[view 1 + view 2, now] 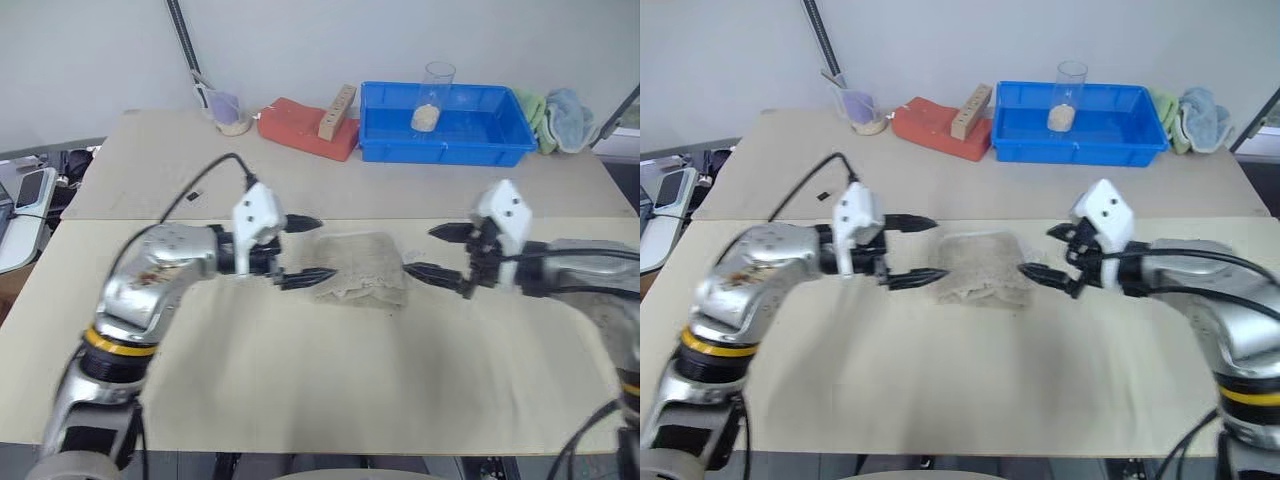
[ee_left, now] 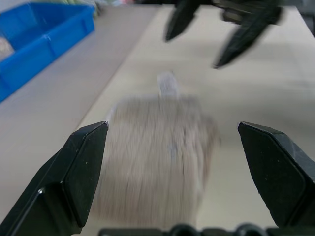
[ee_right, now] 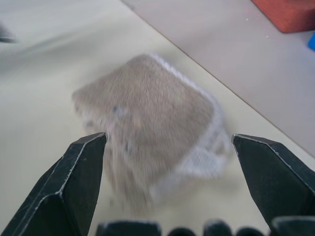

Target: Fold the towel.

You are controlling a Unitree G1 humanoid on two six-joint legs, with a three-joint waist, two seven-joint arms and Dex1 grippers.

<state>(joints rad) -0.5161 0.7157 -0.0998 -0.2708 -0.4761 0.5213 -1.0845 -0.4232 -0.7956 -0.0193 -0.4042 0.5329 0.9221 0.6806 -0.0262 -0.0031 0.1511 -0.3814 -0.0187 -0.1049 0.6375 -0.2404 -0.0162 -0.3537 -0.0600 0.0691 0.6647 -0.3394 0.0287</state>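
The wide beige table (image 1: 300, 400) is bare along its near part. Farther in, near the middle, lies the small beige-grey terry towel with white stitched edging (image 1: 358, 267), bunched into a compact folded wad that rests flat on the surface, free of both grippers. In the left wrist view a small white tag (image 2: 167, 84) sticks out from the towel's far edge.

The left gripper with two black fingers (image 1: 302, 250) stands just beside the towel on the robot's left, pointing across toward it; its jaws are spread wide and hold nothing, the lower fingertip close to the towel's edge, and whether it touches is not clear. The right gripper with two black fingers (image 1: 438, 252) faces it from the other side, jaws likewise released and empty, fingertips just short of the cloth. The towel sits between the two, with nothing else lying near it.

Beyond a seam in the tabletop, well apart from the towel, a row of things stands along the far edge: a small pale purple cup (image 1: 228, 108), a flat red-orange block (image 1: 305, 127) with a tan wooden strip (image 1: 337, 111) resting tilted on top, then a blue rectangular plastic tray (image 1: 470, 140). Inside the tray stands an upright clear plastic tumbler (image 1: 432, 97) with something pale and beige at its bottom. Just beside the tray's right end lie a crumpled green cloth (image 1: 532, 110) and a light-blue cloth (image 1: 572, 115).
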